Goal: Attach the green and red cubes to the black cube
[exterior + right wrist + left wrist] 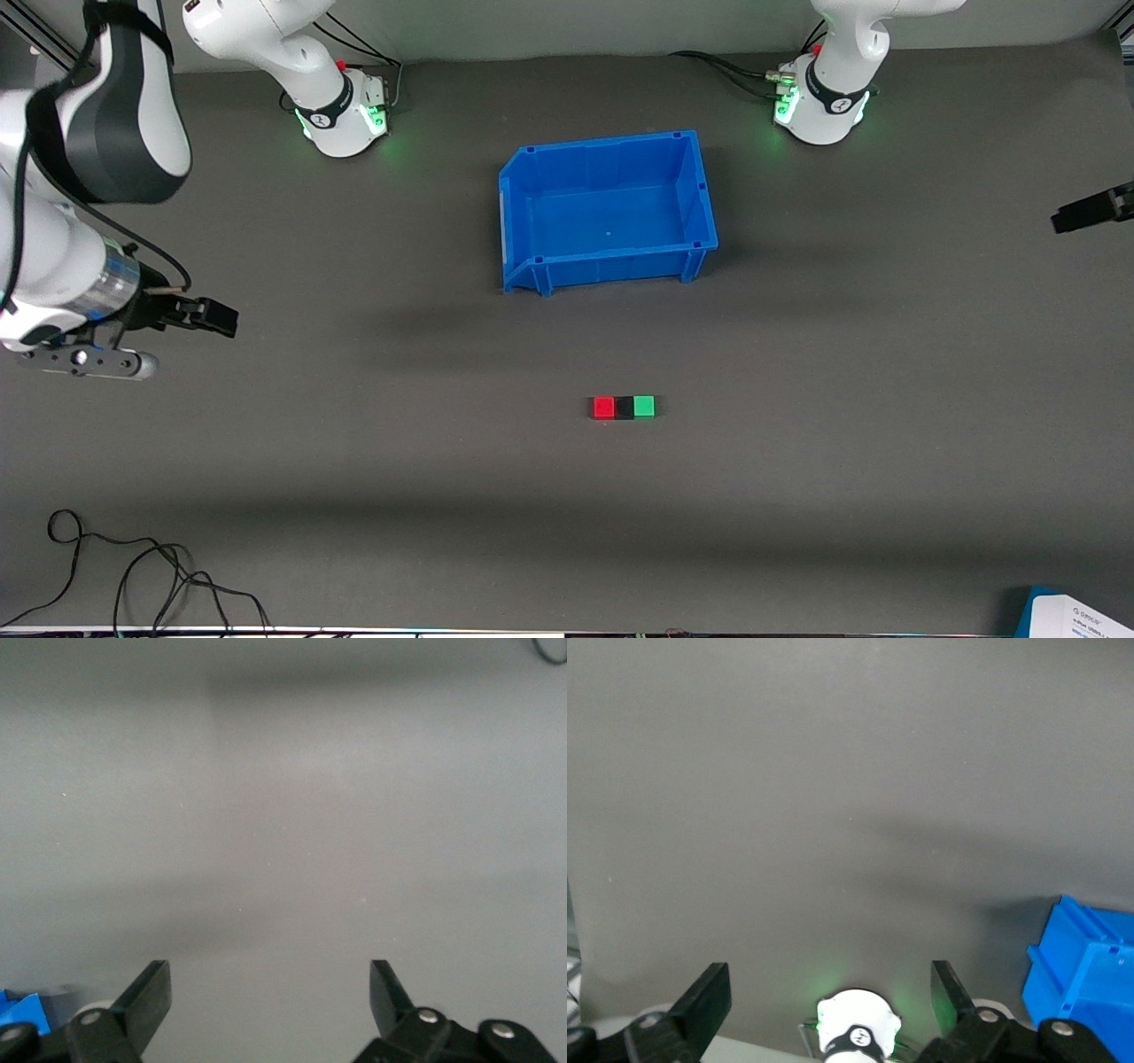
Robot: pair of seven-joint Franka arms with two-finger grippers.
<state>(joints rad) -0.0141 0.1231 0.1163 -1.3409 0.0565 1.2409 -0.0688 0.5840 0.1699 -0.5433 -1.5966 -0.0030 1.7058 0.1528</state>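
Where your dark grey mat (354, 461) lies bare, small red cube (603, 408), matte black cube (624, 408) and green cube (644, 407) touch in one row running between the arms' ends, nearer the camera than the blue plastic bin (611, 257); left gripper (830, 997) and right gripper (269, 992) both hang wide open, holding nothing.

Both arms are moving, drawn back to the two ends of the tabletop.

The right gripper (208, 315) hangs over the right arm's end with jaws wide apart, holding nothing; the left gripper (831, 992) hangs over the left arm's end, jaws also spread and empty.

Cubes red (603, 407), black (624, 408), green (644, 406); bin (523, 221) blue.
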